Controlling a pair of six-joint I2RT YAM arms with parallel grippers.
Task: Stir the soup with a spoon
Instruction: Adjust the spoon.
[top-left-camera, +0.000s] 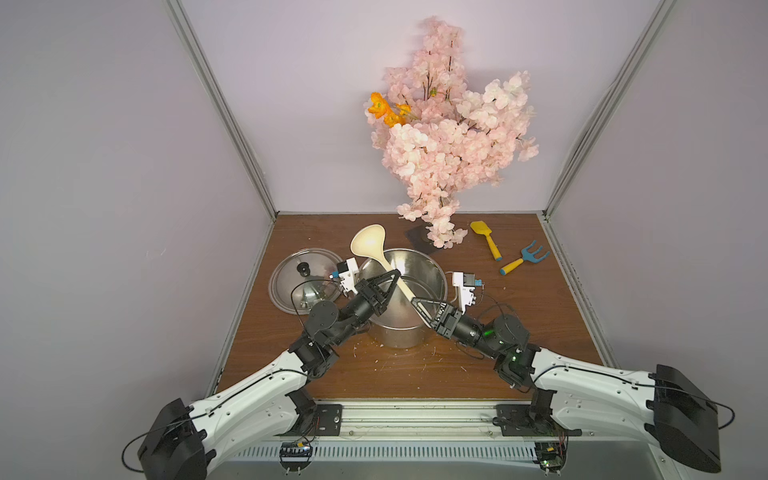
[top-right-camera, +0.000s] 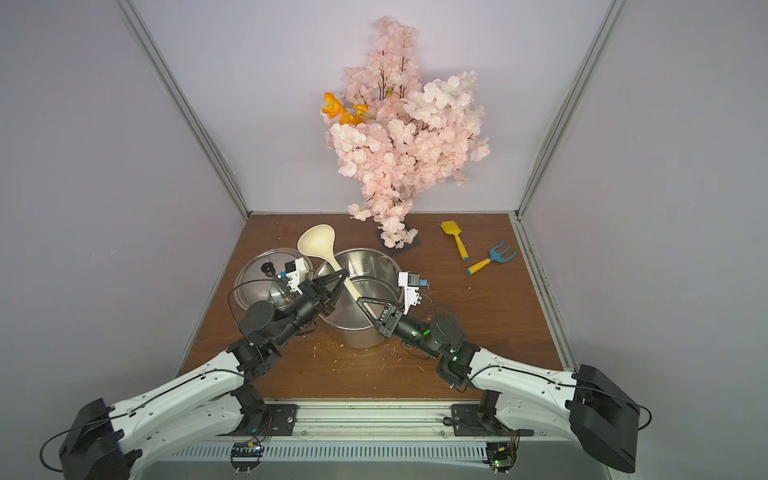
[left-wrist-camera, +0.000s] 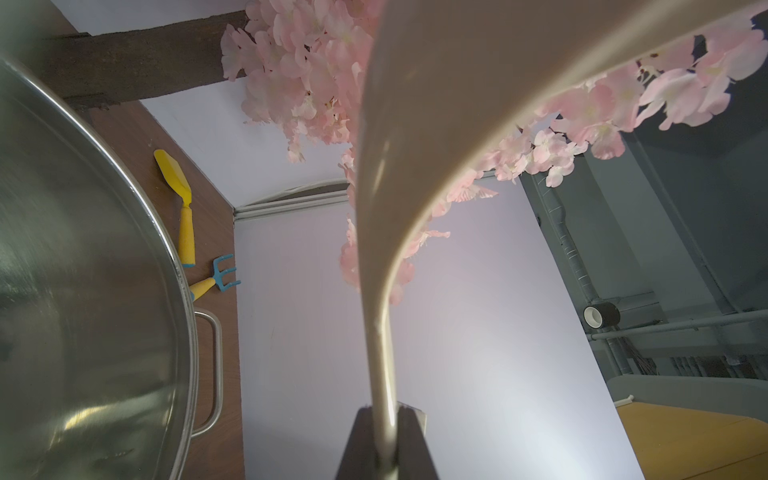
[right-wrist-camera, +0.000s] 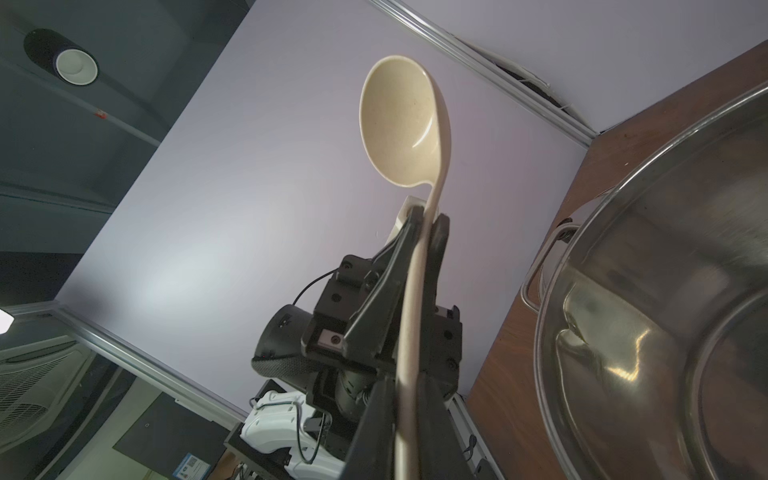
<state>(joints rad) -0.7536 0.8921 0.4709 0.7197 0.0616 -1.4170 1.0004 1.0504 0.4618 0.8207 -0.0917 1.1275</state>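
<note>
We see the left gripper (top-left-camera: 395, 276) and right gripper (top-left-camera: 415, 301) both clamped on the spoon (top-left-camera: 368, 244), raised over the pot (top-left-camera: 428, 270) at mid-bench (top-left-camera: 415, 374). Its bowl overhangs the far rim; the lid (top-left-camera: 286, 274) lies leftward.

The left gripper (top-left-camera: 395, 275) is hiding part of the lid (top-left-camera: 286, 284) behind it; the ladle (left-wrist-camera: 415, 124) is running off the wrist view's edge, blurred.

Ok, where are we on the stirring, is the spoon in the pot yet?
Done: the lid is off, lying beside the pot. In hand: the left gripper and right gripper are both shut on the spoon handle, its bowl up in the air, not in the pot. Left: probably one gripper releases, the bowl goes down inside, then the stirring.
</note>
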